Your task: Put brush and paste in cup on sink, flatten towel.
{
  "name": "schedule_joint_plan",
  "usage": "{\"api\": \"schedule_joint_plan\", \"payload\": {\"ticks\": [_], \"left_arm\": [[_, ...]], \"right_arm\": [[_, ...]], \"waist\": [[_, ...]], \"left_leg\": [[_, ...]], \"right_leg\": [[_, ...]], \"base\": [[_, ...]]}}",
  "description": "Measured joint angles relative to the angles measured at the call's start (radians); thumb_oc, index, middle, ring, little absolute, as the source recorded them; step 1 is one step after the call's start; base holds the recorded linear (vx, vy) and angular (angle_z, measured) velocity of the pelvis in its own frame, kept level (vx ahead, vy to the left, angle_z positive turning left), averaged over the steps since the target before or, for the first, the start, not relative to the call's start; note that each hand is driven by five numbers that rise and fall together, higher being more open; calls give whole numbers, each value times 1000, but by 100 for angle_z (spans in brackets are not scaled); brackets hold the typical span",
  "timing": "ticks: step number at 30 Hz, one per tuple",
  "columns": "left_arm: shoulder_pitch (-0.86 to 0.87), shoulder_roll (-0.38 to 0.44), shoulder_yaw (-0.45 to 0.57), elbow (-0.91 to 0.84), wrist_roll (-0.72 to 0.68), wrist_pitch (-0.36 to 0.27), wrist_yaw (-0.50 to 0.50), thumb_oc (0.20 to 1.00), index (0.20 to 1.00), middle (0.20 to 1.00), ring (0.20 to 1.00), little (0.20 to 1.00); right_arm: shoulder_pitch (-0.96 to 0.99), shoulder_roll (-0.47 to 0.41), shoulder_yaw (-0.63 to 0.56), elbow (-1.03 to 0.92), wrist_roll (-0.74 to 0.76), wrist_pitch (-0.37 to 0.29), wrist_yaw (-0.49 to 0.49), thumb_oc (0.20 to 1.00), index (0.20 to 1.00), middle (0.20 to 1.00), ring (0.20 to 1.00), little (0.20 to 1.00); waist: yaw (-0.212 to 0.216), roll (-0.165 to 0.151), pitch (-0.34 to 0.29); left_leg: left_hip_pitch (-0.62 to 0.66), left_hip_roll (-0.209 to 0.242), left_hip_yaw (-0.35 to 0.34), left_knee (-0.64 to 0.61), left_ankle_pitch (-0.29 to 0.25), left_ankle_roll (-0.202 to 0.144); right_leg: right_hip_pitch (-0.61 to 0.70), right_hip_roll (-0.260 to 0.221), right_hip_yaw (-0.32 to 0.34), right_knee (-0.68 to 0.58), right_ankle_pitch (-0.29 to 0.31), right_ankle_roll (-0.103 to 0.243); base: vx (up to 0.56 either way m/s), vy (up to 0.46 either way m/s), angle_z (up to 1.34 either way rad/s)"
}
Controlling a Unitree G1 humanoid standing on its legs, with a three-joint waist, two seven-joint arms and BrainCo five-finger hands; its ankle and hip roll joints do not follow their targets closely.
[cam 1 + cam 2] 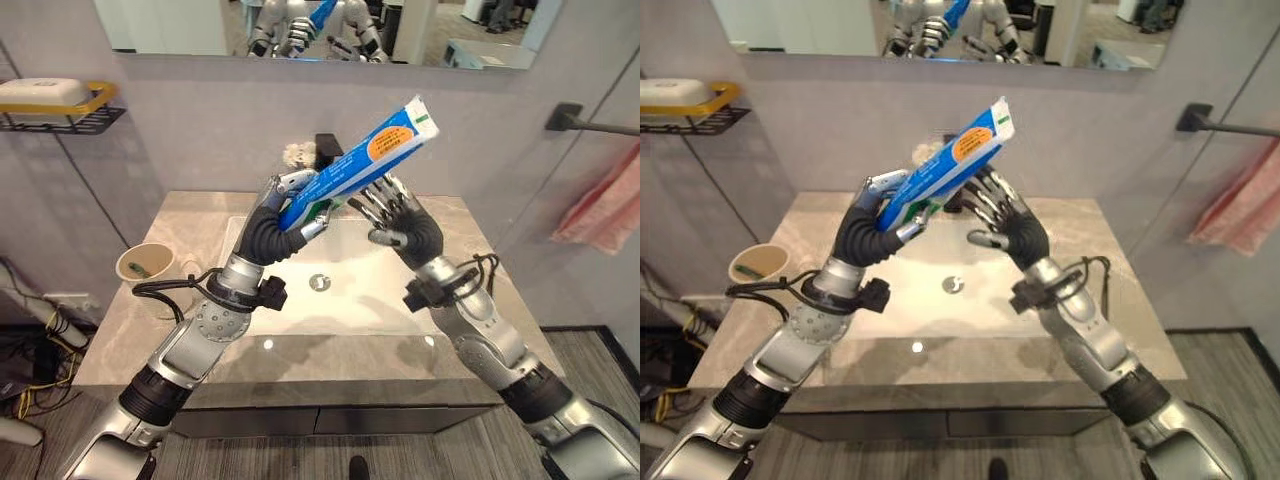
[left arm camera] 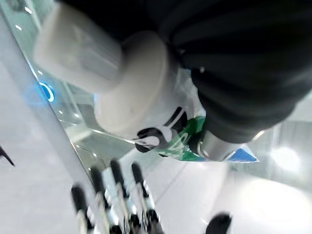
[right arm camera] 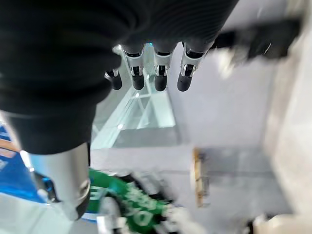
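Grey walls are enclosing a stone-patterned vanity top point(image 1: 470, 262) with a white sink point(image 1: 385, 300) set into its middle; a mirror point(image 1: 180, 28) is hanging above the back edge. At the right wall a pink towel point(image 1: 605, 205) is hanging bunched beneath a dark rail point(image 1: 590, 125), and at the left wall a yellow-rimmed wire shelf point(image 1: 62, 120) is carrying a white box. Above the sink's back edge the left hand point(image 1: 283, 212) is clamping its curled fingers round the lower, green-marked end of the blue toothpaste tube point(image 1: 372, 155), which is slanting upward toward the right. The right hand point(image 1: 398, 215) is standing just beside the tube with fingers spread apart, grasping nothing. Near the top's left edge the cup point(image 1: 147, 264) is standing upright, holding a small green item too small to identify.
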Motion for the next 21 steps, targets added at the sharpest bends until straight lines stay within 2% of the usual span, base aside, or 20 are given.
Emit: {"api": "schedule_joint_plan", "payload": {"ticks": [2,6,10,11,13,14,15,21], "left_arm": [[22,4,-1,0,0,0,-18,200,200,200,200,200],[102,19,-3,0,-22,2,-43,200,200,200,200,200],[111,45,-2,-1,-37,2,-54,200,200,200,200,200],[111,46,-2,-1,-37,3,-55,200,200,200,200,200],[113,46,-2,0,-37,3,-55,200,200,200,200,200],[113,45,-2,-1,-37,4,-55,200,200,200,200,200],[113,45,0,0,-37,6,-55,200,200,200,200,200],[117,46,7,2,-37,27,-53,200,200,200,200,200]], "right_arm": [[-46,38,19,3,6,-5,-1,1000,1000,1000,1000,1000],[-107,109,29,6,6,-20,-4,1000,1000,1000,1000,1000],[-108,130,33,8,9,-22,-5,1000,1000,1000,1000,1000],[-109,132,35,8,27,-22,-5,922,922,922,922,922],[-109,132,35,8,38,-22,-4,526,526,526,526,526],[-109,132,36,8,42,-22,-4,451,451,451,451,451],[-109,132,36,8,47,-22,-3,200,200,200,200,200],[-110,135,56,8,76,-22,-2,200,200,200,200,200]], "waist": [[3,4,2],[39,6,13],[67,-1,32],[68,-4,36],[71,-4,39],[72,-3,41],[74,-3,45],[77,-4,65]], "left_leg": [[-9,0,-16,0,3,0],[-26,1,-45,0,7,-1],[-37,1,-62,0,9,-1],[-42,1,-69,0,10,-1],[-45,2,-76,0,10,-2],[-47,2,-79,0,10,-2],[-48,3,-81,0,10,-2],[-55,3,-89,1,10,-2]], "right_leg": [[0,-2,-19,1,-2,0],[-1,-3,-46,7,-6,-2],[1,-5,-64,7,-12,-2],[-1,-6,-70,7,-13,-3],[-1,-5,-75,7,-15,-3],[-1,-5,-77,7,-16,-3],[-1,-5,-78,7,-17,-3],[-1,-5,-88,7,-18,-3]], "base": [[11,20,26],[15,14,21],[6,18,14],[9,16,12],[2,13,10],[1,5,7],[7,8,7],[8,13,4]]}}
